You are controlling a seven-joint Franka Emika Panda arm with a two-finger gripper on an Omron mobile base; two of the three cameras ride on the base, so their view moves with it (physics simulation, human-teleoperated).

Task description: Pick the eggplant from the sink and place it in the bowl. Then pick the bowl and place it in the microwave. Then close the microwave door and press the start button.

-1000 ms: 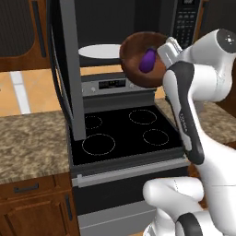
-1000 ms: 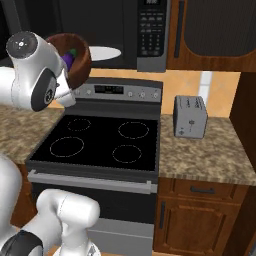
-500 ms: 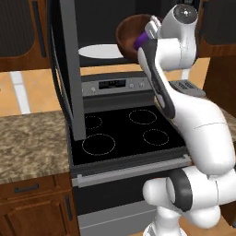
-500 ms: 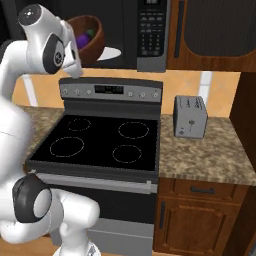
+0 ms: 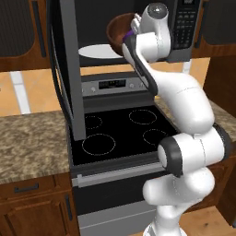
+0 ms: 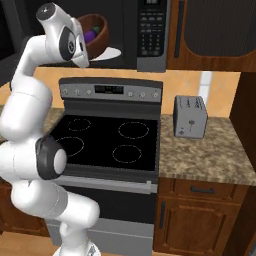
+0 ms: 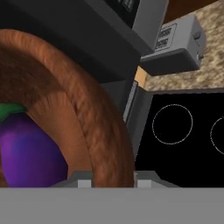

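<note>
Left base view: bowl [image 5: 119, 31] is held high at the mouth of the microwave [image 5: 138, 27], tilted so its opening faces the camera side, hanging just above the white plate [image 5: 99, 50] and toward the plate's right end. Door [image 5: 69, 69] stands wide open on the left, edge-on to this camera. The claw itself is hidden behind the wrist; a purple sliver of eggplant [image 5: 130, 34] peeks out at the rim. Right base view: same picture from the other side, bowl [image 6: 95, 35] sits inside the opening, just left of the keypad column, eggplant [image 6: 90, 36] inside it, plate [image 6: 111, 52] below. My read: the cavity lies ahead and slightly down from the claw, so the move is forward then lower onto the plate, and the bowl needs levelling first. Hand view: rim of the bowl [image 7: 94, 127] runs right between the finger bases at the bottom edge, eggplant [image 7: 30, 153] on the inner side, so the claw is clamped narrow on the bowl wall. Stove rings and the toaster [image 7: 173, 43] show beyond the rim.
</note>
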